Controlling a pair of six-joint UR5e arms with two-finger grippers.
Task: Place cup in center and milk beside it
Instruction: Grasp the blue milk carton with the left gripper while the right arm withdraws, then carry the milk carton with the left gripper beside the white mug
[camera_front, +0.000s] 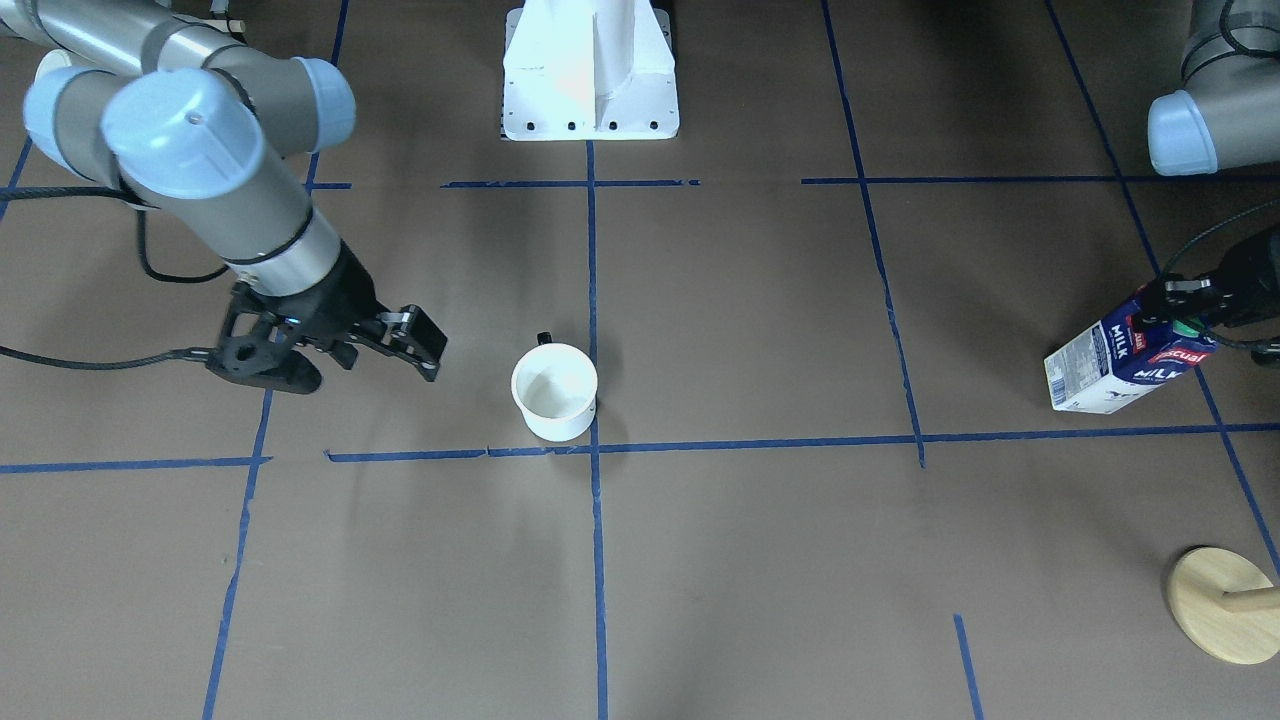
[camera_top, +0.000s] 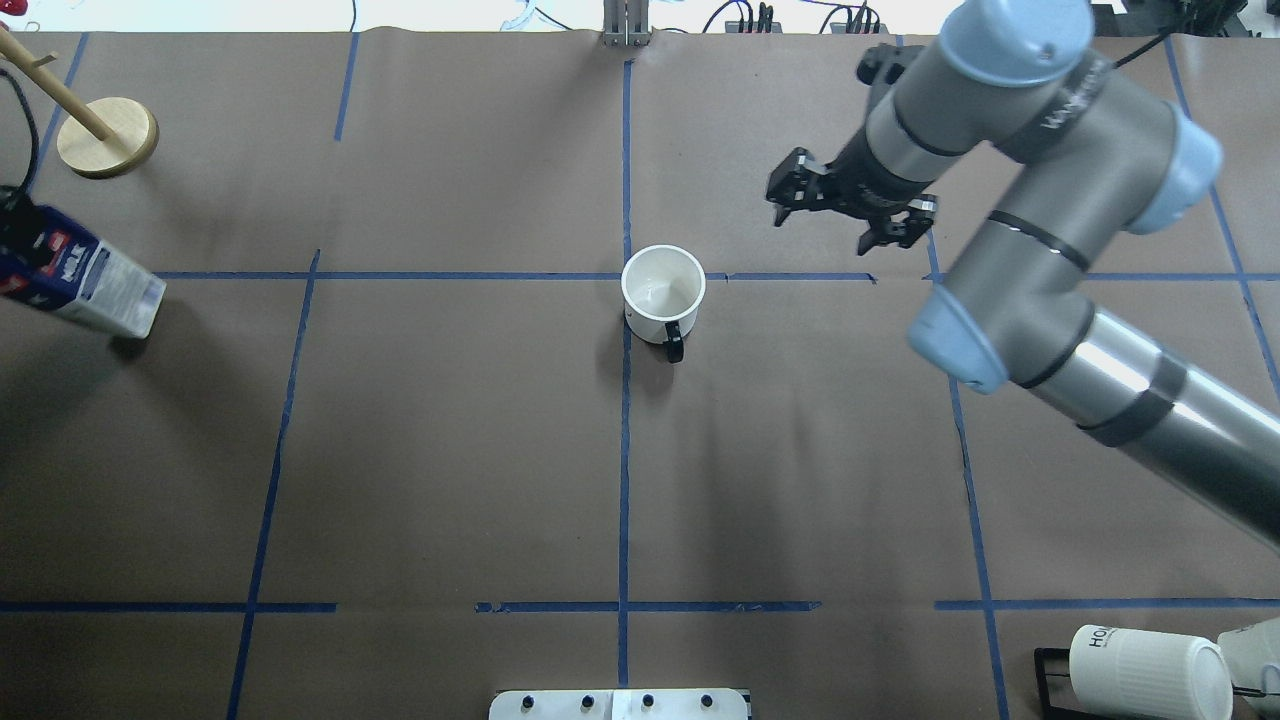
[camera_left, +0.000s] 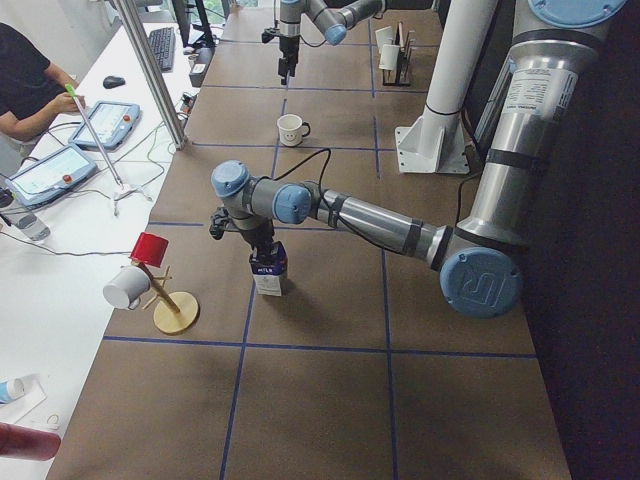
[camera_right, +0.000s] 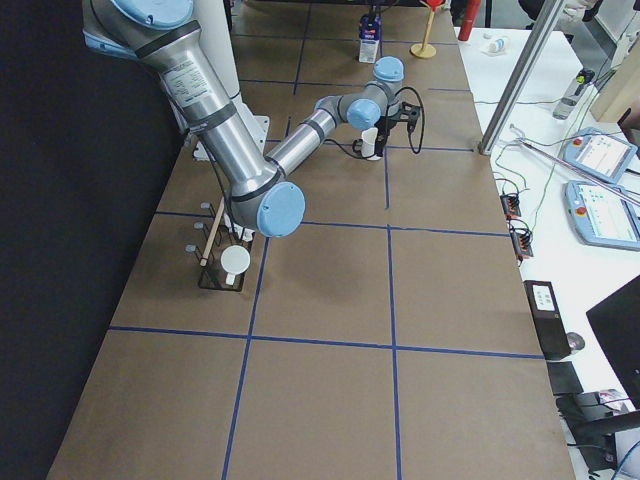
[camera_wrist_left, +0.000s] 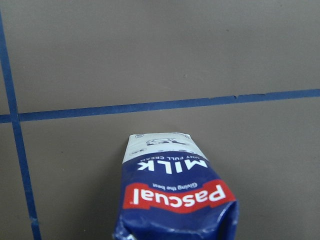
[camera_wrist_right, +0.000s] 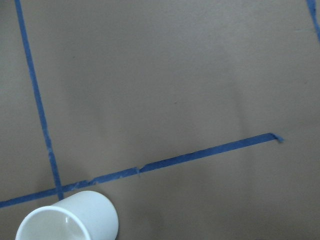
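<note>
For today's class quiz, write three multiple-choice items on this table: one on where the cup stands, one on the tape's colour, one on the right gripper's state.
1. Where does the cup stand?
A) at the center crossing
B) beside the milk
C) by the wooden stand

2. What colour is the tape?
A) red
B) blue
C) yellow

3. The right gripper is:
A) shut on the cup
B) open and empty
C) shut on the milk

Answers:
1 A: it stands at the center, while the left gripper holds the milk far off.
2 B: blue lines cross the brown surface.
3 B: its fingers are spread, apart from the cup.
</note>
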